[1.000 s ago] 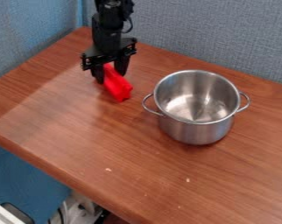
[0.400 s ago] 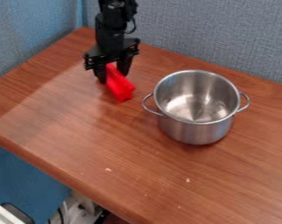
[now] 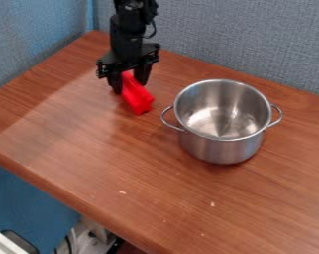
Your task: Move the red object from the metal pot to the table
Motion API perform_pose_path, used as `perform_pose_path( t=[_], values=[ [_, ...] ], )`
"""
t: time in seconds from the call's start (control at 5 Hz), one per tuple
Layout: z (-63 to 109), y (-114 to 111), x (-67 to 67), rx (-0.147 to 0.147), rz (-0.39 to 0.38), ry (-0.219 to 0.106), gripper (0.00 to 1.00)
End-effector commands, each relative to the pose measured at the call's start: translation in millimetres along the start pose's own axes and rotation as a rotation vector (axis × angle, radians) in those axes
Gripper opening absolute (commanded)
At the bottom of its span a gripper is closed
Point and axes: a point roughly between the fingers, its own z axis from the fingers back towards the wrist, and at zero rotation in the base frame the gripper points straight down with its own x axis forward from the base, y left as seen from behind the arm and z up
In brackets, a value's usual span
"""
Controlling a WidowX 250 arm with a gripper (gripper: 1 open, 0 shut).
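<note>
My black two-fingered pincer (image 3: 127,77) points almost straight down and is clamped narrow on the upper end of the small bright red ridged block (image 3: 135,96), which hangs just below my fingertips with its long axis slanting down toward the shiny round stainless steel pot (image 3: 223,121). The block is already out of the pot and low over the reddish-brown wood-grain table (image 3: 83,139), its lower end at or nearly on the surface, though I cannot tell if it touches. I see no brand, label or readable writing.
</note>
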Motion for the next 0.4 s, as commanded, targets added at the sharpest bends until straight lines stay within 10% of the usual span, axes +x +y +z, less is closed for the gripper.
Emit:
perform_pose_path(
  t=[0.0, 0.2],
  values=[
    [7.4, -7.1, 1.2, -0.012, -0.031, -0.025, 0.0],
    [7.0, -8.2, 0.3, -0.01, -0.036, -0.025, 0.0]
  ],
)
